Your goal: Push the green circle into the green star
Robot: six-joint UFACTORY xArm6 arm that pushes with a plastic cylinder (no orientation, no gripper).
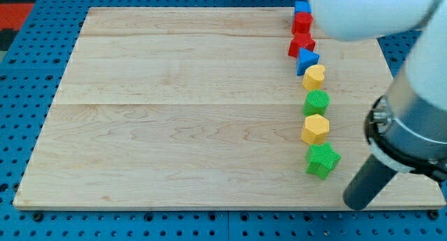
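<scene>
One green circle point(316, 102) up-left of my tip point(354, 204), green star point(322, 160) between.

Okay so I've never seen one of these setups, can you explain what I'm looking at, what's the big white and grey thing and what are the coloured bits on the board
The big white and grey thing is a robot arm. It has no jaws, only a dark rod; my tip slides on the wooden board and holds nothing. There is one camera view. Blocks stand in a line down the view's right: blue block, two red blocks, blue triangle, yellow heart, green circle, yellow hexagon, green star. My tip rests right of the star, slightly lower.
</scene>
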